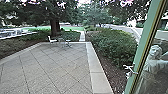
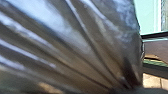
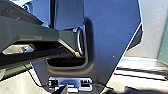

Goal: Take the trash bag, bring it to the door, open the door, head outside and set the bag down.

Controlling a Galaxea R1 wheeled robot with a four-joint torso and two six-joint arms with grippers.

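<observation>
A patio point(image 1: 50, 65) of square paving is spread out ahead, bounded by a pale stone border point(image 1: 96, 75). Beyond that border, to the right, a clipped hedge point(image 1: 112, 45) is set in a mulched bed. At the right, the view is crossed by the glass door's green frame point(image 1: 140, 50); in or behind its glass a pale figure is seen, probably a statue, though a reflection cannot be ruled out. The trash bag point(image 2: 67, 45), dark and glossy, is seen close up at the left wrist. Its folds are drawn together towards the left gripper point(image 2: 127, 90), from which a clasp on the gathered neck is judged. Whether the right gripper point(image 3: 62, 89) is released or clenched cannot be told. A white chair point(image 1: 51, 40) is placed far out on the paving, and a metal handle point(image 1: 130, 70) is fitted on the door frame.

The step in hand is judged to be the passage outdoors. It is best done slowly and squarely, with the left arm held steady so that swinging is avoided. The thin plastic should be kept away from the handle and frame, where it could be snagged or torn. Release is best left until the bag's weight is borne by the paving.
</observation>
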